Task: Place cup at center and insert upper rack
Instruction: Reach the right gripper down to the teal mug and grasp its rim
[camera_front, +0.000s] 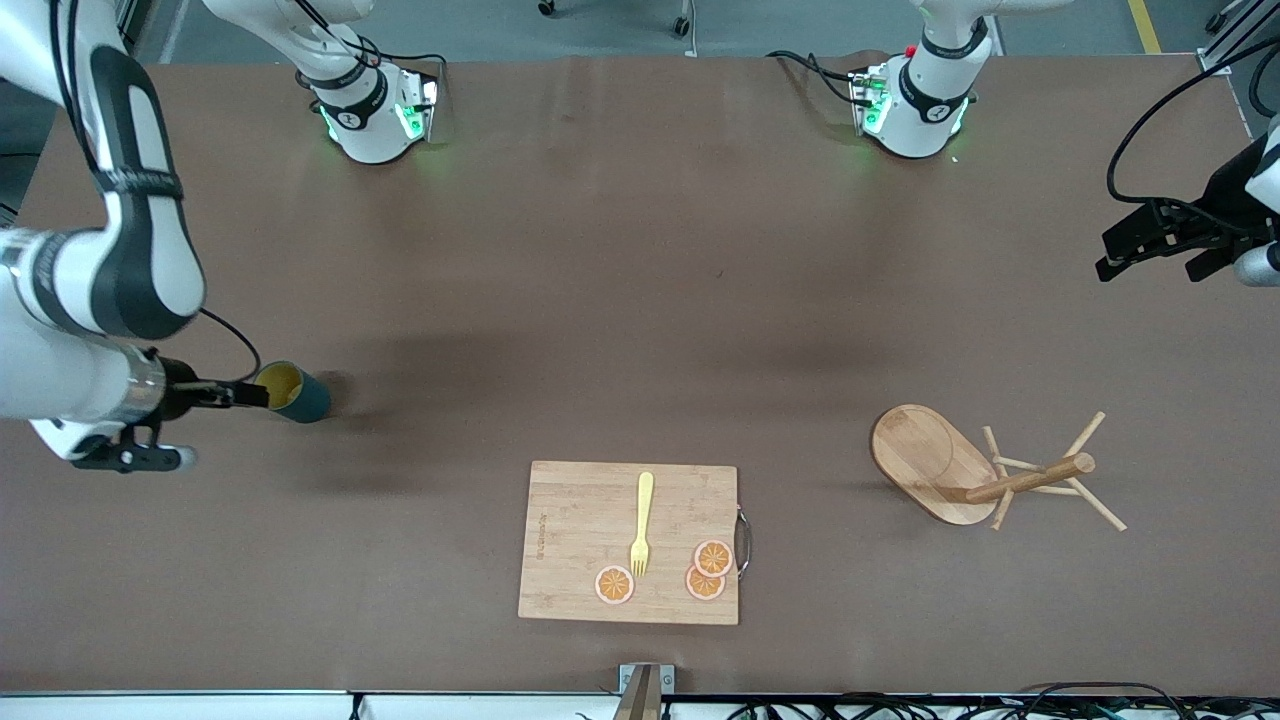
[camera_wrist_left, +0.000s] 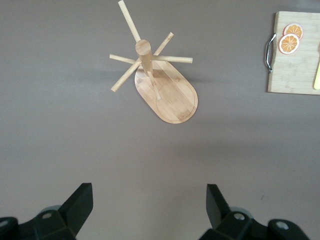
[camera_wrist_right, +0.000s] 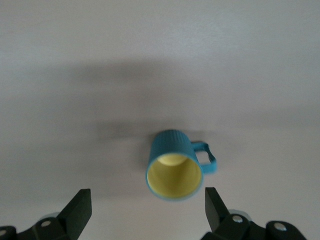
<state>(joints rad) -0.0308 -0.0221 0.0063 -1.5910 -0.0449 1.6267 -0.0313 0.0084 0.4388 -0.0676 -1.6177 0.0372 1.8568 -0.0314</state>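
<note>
The cup (camera_front: 292, 392) stands on the desk (camera_front: 640, 300) at the right arm's end, mouth up, well apart from everything else. The right pincer (camera_wrist_right: 145, 210) hangs just over it with its jaws spread wide and holding nothing; from the wrist view the yellow inside and the side handle are plain. It looks small and light, stiff-walled, probably glazed or plastic and a bit slippery, so I would pinch across the rim and wall, away from the handle, and keep it level.

The upper rack (camera_front: 985, 468) stands on its oval base toward the left arm's end, about as near the front camera as the cutting board (camera_front: 630, 543). Its post carries thin slanted pegs that look easy to snap or snag. The whole thing seems light but top-awkward; the thick central post, up near its top, looks like the sound place to grip, not the pegs. The left pincer (camera_front: 1165, 245) waits high over the desk's end, jaws also wide apart and empty.

A fork (camera_front: 641, 524) and orange slices (camera_front: 705, 571) lie on the board.
</note>
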